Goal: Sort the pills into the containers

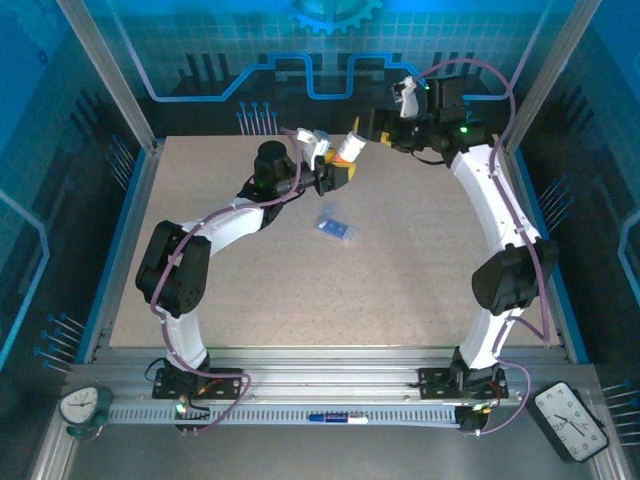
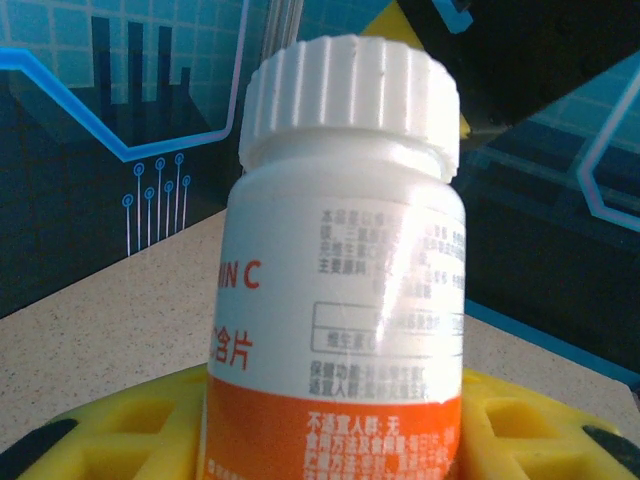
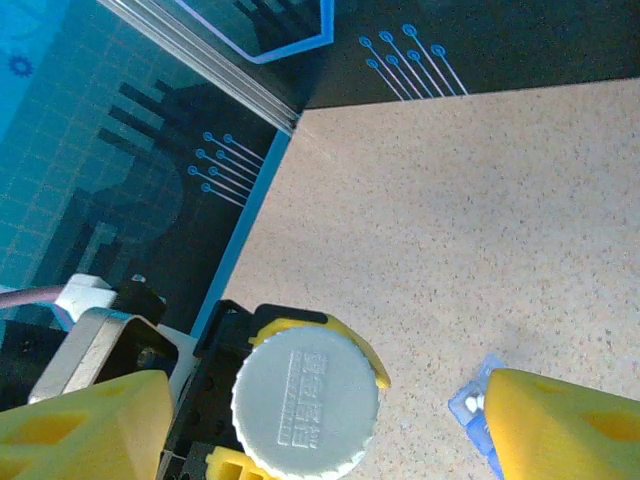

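Your left gripper (image 1: 343,170) is clamped on the bottle (image 2: 340,260). Your right gripper (image 3: 320,420) hangs over its cap (image 3: 305,400), jaws apart. The pill box (image 1: 337,228) sits at 6 o'clock from the bottle.

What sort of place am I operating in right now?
Most likely an enclosed robot test cell in a lab, not a pharmacy or home: a speckled tabletop fenced by aluminium frame posts, blue circuit-pattern backdrop panels around it, and a round clock and a black clock at the near edge.
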`<move>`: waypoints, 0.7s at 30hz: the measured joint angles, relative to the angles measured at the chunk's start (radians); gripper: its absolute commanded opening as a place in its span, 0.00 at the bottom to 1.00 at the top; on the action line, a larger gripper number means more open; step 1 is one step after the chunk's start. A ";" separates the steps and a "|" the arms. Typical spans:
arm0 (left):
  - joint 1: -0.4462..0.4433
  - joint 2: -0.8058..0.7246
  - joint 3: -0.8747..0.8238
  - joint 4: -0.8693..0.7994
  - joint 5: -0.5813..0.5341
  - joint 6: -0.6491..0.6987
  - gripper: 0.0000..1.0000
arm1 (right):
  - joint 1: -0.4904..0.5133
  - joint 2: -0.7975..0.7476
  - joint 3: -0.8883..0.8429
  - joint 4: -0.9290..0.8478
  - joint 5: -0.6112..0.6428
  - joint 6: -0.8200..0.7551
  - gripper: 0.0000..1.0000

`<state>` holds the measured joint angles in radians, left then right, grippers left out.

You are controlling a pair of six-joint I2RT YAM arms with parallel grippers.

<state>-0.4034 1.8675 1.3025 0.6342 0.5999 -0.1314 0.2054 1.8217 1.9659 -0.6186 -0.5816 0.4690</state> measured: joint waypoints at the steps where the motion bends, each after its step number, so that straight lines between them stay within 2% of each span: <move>1: 0.000 0.000 0.000 0.000 0.003 0.000 0.00 | -0.003 0.000 -0.005 0.012 -0.010 -0.010 0.81; 10: 0.000 0.000 0.000 0.005 0.026 -0.014 0.00 | -0.003 0.007 -0.008 0.066 -0.104 -0.049 0.77; 21: 0.000 0.000 0.011 0.007 0.037 -0.024 0.00 | -0.001 0.038 0.000 0.061 -0.108 -0.063 0.74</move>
<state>-0.4034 1.8675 1.3136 0.6411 0.6365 -0.1558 0.2047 1.8595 1.9663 -0.5579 -0.6891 0.4061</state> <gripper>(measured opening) 0.444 0.751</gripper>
